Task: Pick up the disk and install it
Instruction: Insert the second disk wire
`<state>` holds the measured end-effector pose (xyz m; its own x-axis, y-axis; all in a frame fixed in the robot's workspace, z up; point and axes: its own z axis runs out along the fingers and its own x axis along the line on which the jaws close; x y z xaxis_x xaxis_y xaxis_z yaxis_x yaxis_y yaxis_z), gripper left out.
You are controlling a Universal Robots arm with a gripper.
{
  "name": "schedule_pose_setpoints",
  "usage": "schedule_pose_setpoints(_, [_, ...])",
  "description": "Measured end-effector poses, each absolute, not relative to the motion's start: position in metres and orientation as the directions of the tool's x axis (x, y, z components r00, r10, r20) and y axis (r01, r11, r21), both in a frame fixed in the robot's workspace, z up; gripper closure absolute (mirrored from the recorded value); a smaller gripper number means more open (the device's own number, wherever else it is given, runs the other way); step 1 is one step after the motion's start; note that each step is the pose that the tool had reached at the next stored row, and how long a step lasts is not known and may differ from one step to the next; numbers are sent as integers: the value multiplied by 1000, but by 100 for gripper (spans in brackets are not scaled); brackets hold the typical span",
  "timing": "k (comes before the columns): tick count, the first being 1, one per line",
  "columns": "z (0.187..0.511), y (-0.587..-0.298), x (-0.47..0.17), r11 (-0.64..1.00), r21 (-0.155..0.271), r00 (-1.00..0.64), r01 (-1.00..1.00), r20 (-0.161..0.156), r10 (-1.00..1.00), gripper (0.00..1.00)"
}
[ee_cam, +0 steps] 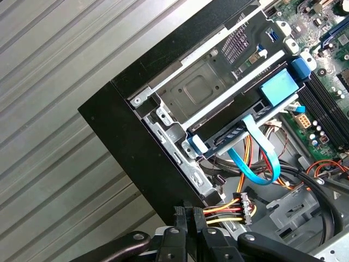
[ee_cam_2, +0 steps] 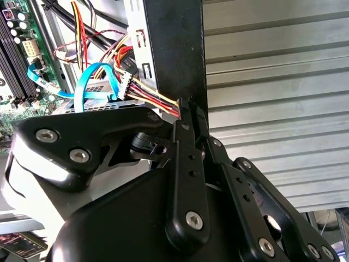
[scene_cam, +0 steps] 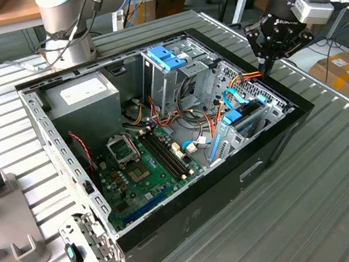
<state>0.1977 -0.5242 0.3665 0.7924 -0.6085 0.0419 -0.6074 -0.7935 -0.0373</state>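
The disk (scene_cam: 242,117) in its light-blue carrier (ee_cam: 278,87) lies slotted in the drive bay at the corner of the open computer case (scene_cam: 195,221) toward the exterior view's right. My gripper (scene_cam: 264,67) hangs just beyond that bay, over the case's edge. In both wrist views its fingers (ee_cam_2: 185,142) are pressed together on the red, yellow and black wires of a power cable (ee_cam: 226,208), close behind its black plug (ee_cam: 246,205). The plug hangs free beside the bay, apart from the disk.
A blue flat data cable (ee_cam: 256,161) loops next to the bay. Inside the case are the motherboard (scene_cam: 140,166), a grey power-supply box (scene_cam: 82,95) and a tall metal cage with a blue bracket (scene_cam: 166,56). A second arm's base (scene_cam: 65,28) stands behind; grey fixtures (scene_cam: 3,224) lie left.
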Motion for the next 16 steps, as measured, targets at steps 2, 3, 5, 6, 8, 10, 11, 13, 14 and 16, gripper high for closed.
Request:
schedule_pose_setpoints(2, [366, -524, 198, -794, -37, 792, -607, 42, -609, 84])
schedule_pose_setpoints(3, [366, -524, 198, -794, -37, 792, -607, 42, -609, 84])
schedule_pose_setpoints(5, [366, -524, 198, -794, -37, 792, -607, 42, -609, 84])
schedule_pose_setpoints(6, [366, -524, 198, -794, -37, 792, -607, 42, -609, 84])
schedule_pose_setpoints(8, [367, -524, 198, -793, -38, 792, -607, 42, -609, 84])
schedule_pose_setpoints(10, [369, -524, 198, -794, -37, 792, -607, 42, -609, 84])
schedule_pose_setpoints(11, [372, -524, 198, -794, -37, 792, -607, 42, -609, 84])
schedule_pose_setpoints(13, [375, -524, 198, -794, -38, 792, -607, 42, -609, 84])
schedule_pose_setpoints(14, [375, -524, 198, -794, -38, 792, -607, 42, -609, 84])
schedule_pose_setpoints(16, [375, -524, 198, -794, -37, 792, -607, 42, -608, 84])
